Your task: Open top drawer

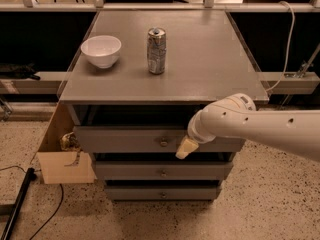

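**Q:** Where is the pincer?

**A:** The pincer (186,147) shows as a cream-coloured tip at the end of a thick white arm (260,129) that reaches in from the right. It hangs in front of the top drawer (125,140), low on its grey front and just right of the small round knob (163,143). It looks near the knob but not on it. I cannot tell whether the pincer is wide or narrow.

**Q:** Why would it sit there?

**A:** The knob is the only grip on that front. My judgement is that the pincer is lining up beside it before any pull.

**Q:** Where is the drawer itself?

**A:** It is the uppermost of three grey drawers, directly under the top of the bench (210,69), with a dark gap above it. None of its interior shows, so I judge the opening hardly begun. Whether it is already slightly out, I cannot tell.

**Q:** What else is around?

**A:** A white bowl (101,50) sits on the bench at the left. A silver can (156,50) stands upright near it, and both are well back from the front edge. An open cardboard box (65,166) rests on the floor against the bench's left side, beside the drawer's path rather than in it.
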You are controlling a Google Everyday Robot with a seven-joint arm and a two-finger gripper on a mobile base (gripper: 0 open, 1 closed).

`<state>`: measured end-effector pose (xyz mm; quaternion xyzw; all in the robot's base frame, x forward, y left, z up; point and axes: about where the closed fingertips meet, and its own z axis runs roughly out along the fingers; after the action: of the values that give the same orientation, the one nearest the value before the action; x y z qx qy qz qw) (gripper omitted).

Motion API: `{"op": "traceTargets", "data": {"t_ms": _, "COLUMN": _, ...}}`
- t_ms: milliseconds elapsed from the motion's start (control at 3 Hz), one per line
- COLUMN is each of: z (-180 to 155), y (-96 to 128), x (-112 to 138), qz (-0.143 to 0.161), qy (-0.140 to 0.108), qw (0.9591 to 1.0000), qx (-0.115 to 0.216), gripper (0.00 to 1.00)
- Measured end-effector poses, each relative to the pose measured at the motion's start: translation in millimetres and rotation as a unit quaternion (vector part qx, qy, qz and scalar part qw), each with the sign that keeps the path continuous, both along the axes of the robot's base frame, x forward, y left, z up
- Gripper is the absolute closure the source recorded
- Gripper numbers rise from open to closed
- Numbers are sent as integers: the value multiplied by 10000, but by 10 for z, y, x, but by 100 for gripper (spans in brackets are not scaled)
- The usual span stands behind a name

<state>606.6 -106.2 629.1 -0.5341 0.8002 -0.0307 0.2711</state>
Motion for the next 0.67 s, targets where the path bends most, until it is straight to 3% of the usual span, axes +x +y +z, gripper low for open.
{"op": "traceTargets", "data": {"t_ms": 667, "z": 0, "y": 0, "x": 0, "qz": 0, "qy": 0, "qw": 10000, "qx": 0, "gripper": 38}}
